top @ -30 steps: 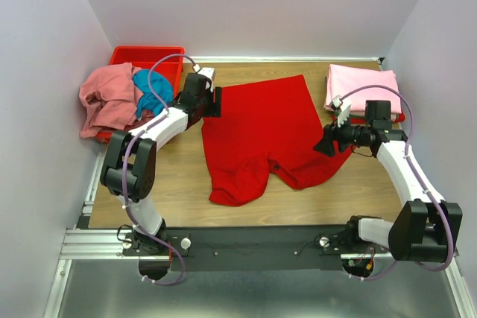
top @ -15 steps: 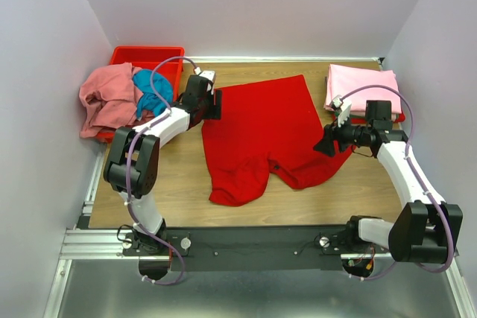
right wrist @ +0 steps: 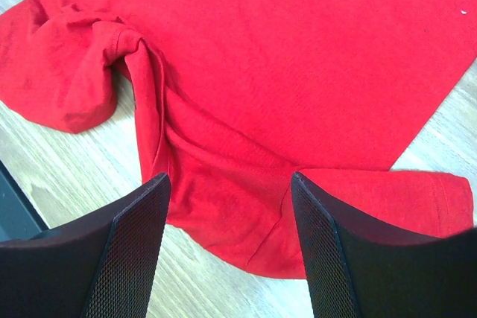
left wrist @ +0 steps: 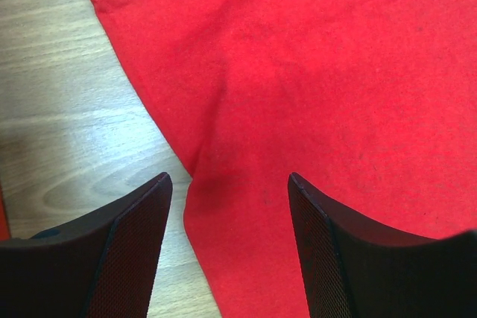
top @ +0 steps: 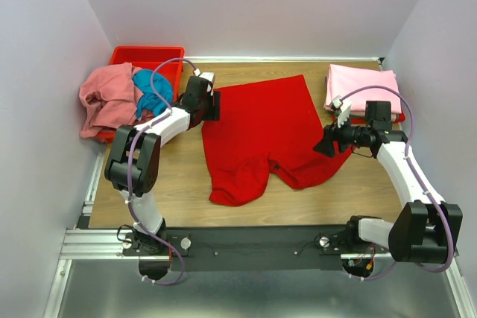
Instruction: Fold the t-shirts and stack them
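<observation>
A bright red t-shirt [top: 264, 135] lies spread on the wooden table, its near part bunched and folded over. My left gripper [top: 216, 106] hovers open over the shirt's far-left edge [left wrist: 194, 176], one finger over wood, the other over cloth. At the shirt's right side my right gripper [top: 326, 143] is open above a crumpled sleeve [right wrist: 246, 214]. A folded light pink t-shirt [top: 363, 88] lies at the far right. A salmon pink t-shirt [top: 108, 98] and a teal one [top: 149, 93] are heaped at the bin on the left.
A red plastic bin [top: 145, 57] stands in the far left corner under the heaped clothes. White walls close in the table on three sides. The black rail [top: 253, 242] holding the arm bases runs along the near edge.
The left gripper has sunk slightly lower, closer over the red shirt's edge, and its jaws have narrowed a little. The right arm and the shirts have not moved.
</observation>
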`<action>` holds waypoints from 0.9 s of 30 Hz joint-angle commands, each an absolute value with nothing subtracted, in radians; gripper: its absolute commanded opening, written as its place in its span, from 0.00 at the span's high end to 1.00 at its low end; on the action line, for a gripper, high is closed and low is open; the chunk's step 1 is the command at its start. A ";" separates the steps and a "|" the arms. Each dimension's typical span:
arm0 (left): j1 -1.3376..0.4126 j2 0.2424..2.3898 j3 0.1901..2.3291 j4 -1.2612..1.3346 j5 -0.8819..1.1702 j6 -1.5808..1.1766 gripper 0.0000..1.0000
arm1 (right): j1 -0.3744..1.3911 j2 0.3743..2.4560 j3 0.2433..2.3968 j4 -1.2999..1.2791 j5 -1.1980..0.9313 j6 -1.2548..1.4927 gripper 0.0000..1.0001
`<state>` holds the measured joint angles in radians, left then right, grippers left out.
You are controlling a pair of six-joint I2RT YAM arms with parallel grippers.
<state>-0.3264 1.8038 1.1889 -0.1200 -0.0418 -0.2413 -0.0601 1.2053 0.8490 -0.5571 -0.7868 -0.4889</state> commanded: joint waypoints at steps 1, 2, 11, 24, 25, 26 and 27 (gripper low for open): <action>-0.319 1.802 1.177 -0.133 -0.061 -0.256 0.30 | -0.067 1.192 0.834 -0.541 -0.816 -0.482 0.27; -0.319 1.801 1.175 -0.136 -0.058 -0.258 0.30 | -0.067 1.192 0.834 -0.541 -0.818 -0.482 0.27; -0.319 1.674 1.129 -0.129 -0.048 -0.250 0.31 | -0.067 1.204 0.824 -0.546 -0.861 -0.486 0.27; -0.318 1.704 1.094 -0.117 -0.040 -0.284 0.31 | -0.067 1.218 0.815 -0.572 -0.873 -0.522 0.27; -0.318 1.727 1.104 -0.126 -0.044 -0.290 0.31 | -0.067 1.216 0.816 -0.572 -0.873 -0.522 0.27; -0.318 1.738 1.112 -0.130 -0.052 -0.298 0.31 | -0.067 1.216 0.815 -0.572 -0.871 -0.523 0.27; -0.318 1.747 1.120 -0.133 -0.055 -0.302 0.31 | -0.067 1.215 0.815 -0.572 -0.871 -0.523 0.27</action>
